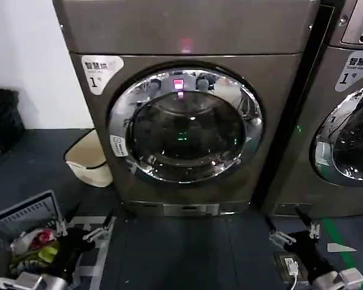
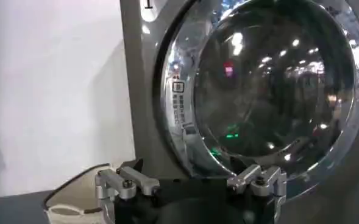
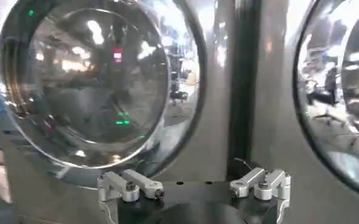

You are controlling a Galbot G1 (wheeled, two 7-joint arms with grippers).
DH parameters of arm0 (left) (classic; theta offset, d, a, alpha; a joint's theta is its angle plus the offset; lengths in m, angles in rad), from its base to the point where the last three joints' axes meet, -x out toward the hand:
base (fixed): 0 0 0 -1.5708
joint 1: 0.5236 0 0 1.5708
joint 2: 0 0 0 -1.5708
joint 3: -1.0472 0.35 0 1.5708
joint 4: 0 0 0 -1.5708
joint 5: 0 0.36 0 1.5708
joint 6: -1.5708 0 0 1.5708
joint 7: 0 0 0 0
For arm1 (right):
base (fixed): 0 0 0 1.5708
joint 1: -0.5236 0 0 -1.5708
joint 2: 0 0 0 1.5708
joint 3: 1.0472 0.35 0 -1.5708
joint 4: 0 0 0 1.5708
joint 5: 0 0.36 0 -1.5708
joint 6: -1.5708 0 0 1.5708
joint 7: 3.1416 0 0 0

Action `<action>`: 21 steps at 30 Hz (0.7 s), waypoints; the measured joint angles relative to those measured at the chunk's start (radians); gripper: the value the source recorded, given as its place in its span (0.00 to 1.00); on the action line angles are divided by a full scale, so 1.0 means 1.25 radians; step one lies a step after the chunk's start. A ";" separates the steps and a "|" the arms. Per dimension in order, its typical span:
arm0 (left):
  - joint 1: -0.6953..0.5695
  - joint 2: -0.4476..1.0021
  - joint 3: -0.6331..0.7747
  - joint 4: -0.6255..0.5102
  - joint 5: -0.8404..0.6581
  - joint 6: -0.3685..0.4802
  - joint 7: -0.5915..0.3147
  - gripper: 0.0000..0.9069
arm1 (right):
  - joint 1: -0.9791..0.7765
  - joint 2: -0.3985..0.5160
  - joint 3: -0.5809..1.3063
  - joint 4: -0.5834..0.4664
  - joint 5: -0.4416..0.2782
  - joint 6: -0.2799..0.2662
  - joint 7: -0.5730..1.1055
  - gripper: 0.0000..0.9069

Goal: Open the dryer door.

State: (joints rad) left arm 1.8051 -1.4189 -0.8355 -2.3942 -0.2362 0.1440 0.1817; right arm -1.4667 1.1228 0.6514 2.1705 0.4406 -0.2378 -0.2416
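The dryer (image 1: 187,36) is a bronze-grey front-loader with a white "1" sticker (image 1: 100,69) and a pink light (image 1: 186,43). Its dryer door (image 1: 186,125) sits flush against the front, a chrome rim around dark glass with a small white sticker (image 1: 118,145) on the rim. My left gripper (image 1: 88,226) hangs low before the machine's lower left corner, open and holding nothing. My right gripper (image 1: 284,220) hangs low by the lower right corner, also open and apart from the door. The left wrist view shows the door (image 2: 270,79) beyond the left gripper (image 2: 191,176). The right wrist view shows the door (image 3: 88,79) beyond the right gripper (image 3: 194,185).
A second grey machine (image 1: 351,121) with a similar chrome door (image 3: 344,91) stands close on the right. A beige basket (image 1: 88,160) leans by the dryer's left side. A grey laundry basket (image 1: 24,219) with clothes is at the lower left. A floor socket (image 1: 290,266) lies near the right arm.
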 joint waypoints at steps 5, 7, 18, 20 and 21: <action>0.004 -0.003 0.000 0.000 0.003 0.000 0.000 1.00 | 0.071 -0.057 -0.071 -0.024 0.029 0.009 0.002 1.00; 0.004 -0.003 0.000 0.000 0.003 0.000 0.000 1.00 | 0.095 -0.077 -0.102 -0.033 0.040 0.016 0.002 1.00; 0.007 -0.003 0.000 -0.003 0.003 0.002 0.000 1.00 | 0.255 -0.153 -0.278 -0.093 0.101 0.042 0.002 1.00; 0.007 -0.006 0.000 -0.004 0.003 0.002 0.000 1.00 | 0.290 -0.157 -0.308 -0.105 0.107 0.049 0.001 1.00; 0.008 -0.008 0.000 -0.005 0.003 0.001 0.000 1.00 | 0.305 -0.159 -0.320 -0.111 0.113 0.051 0.000 1.00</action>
State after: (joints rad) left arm 1.8145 -1.4283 -0.8357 -2.4007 -0.2320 0.1458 0.1819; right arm -1.0850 0.9244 0.2512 2.0323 0.5819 -0.1744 -0.2410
